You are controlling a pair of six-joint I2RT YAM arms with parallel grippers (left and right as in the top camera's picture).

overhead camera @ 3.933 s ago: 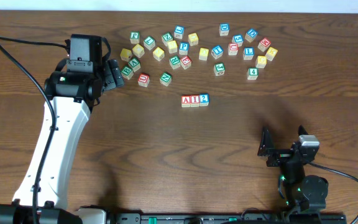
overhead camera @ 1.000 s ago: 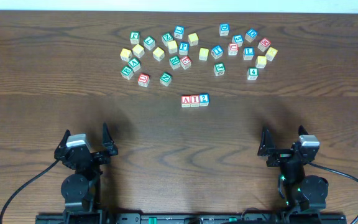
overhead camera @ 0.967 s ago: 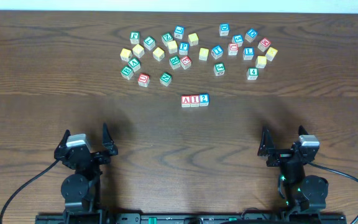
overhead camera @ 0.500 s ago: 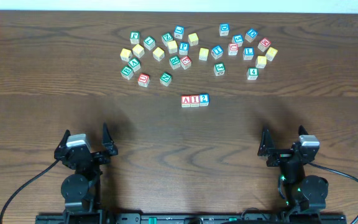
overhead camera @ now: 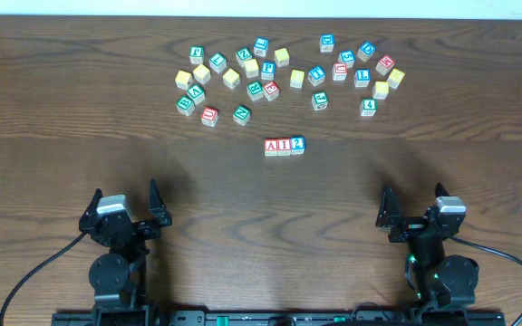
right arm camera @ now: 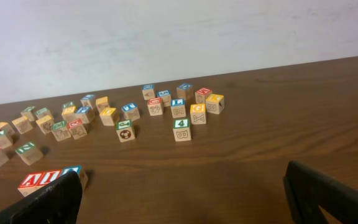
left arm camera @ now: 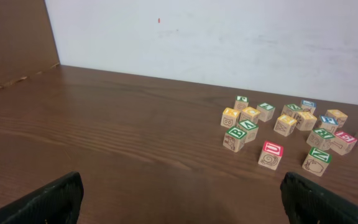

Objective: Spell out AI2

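Row of three wooden letter cubes [overhead camera: 284, 146] reads AI2, I think, so done; left hand [overhead camera: 123, 206] and right hand [overhead camera: 415, 215] both spread, empty

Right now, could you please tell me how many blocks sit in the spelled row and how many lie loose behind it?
Blocks in the spelled row: 3
Loose blocks: 28
Total: 31
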